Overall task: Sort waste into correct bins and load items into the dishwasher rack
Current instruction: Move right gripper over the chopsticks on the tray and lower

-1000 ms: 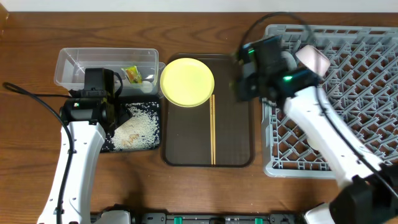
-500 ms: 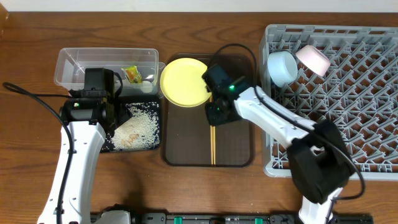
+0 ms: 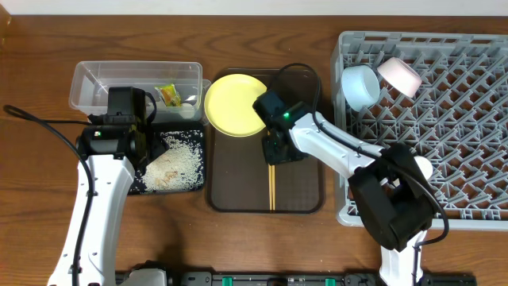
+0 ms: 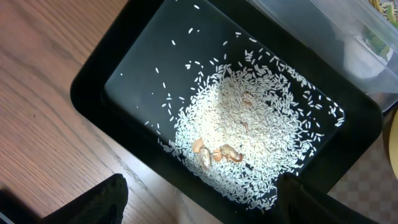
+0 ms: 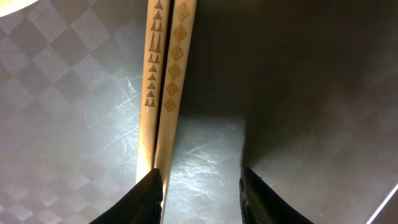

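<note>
The pair of wooden chopsticks [image 3: 271, 187] lies lengthwise on the brown serving tray [image 3: 302, 183]. My right gripper [image 3: 274, 149] is open low over their upper half. In the right wrist view the chopsticks [image 5: 165, 74] run under the left fingertip [image 5: 146, 199], not between the jaws of the gripper [image 5: 202, 199]. The yellow plate [image 3: 236, 103] rests on the tray's far left corner. My left gripper [image 3: 135, 155] hangs open and empty [image 4: 199, 205] over the black tray [image 4: 143, 81] of white rice [image 4: 249, 124]. The snack wrapper [image 3: 168, 95] lies in the clear tub [image 3: 103, 87].
The grey dishwasher rack [image 3: 444, 119] fills the right side; the light blue bowl [image 3: 361, 86] and the pink bowl [image 3: 399, 75] sit tilted at its far left corner. Bare wooden table lies left of the black tray [image 3: 167, 191]. The green cup is not visible.
My right arm has swung from the rack's far left corner, leaving the blue bowl there, down to the chopsticks on the brown tray. The left arm has not moved.
</note>
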Controlling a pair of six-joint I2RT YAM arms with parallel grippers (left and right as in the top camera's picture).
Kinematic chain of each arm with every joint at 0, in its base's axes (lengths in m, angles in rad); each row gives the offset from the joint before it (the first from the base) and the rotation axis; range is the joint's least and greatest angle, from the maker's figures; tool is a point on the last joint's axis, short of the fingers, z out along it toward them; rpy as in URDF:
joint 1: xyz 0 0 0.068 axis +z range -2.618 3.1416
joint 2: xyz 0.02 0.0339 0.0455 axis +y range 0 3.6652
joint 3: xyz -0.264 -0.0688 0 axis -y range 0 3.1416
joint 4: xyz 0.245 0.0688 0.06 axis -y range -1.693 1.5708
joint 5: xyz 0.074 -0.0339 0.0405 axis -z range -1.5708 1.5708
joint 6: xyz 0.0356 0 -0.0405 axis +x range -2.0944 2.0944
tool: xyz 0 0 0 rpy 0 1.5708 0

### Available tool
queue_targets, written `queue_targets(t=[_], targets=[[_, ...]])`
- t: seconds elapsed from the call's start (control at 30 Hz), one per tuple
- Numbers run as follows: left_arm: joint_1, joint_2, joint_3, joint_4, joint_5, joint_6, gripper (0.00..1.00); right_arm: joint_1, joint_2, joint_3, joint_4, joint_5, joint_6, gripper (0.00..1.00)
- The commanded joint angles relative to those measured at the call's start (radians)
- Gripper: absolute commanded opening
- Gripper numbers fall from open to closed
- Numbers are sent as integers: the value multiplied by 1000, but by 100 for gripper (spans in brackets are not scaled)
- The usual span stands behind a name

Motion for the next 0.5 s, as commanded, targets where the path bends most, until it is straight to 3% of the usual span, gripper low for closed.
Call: queue_targets(t=[0.0, 0.47], targets=[[4, -6, 13, 0, -5, 13, 79, 12, 10, 2, -2, 26, 36, 39], [4, -6, 13, -1, -5, 13, 79, 21, 10, 2, -12, 3, 89, 39]])
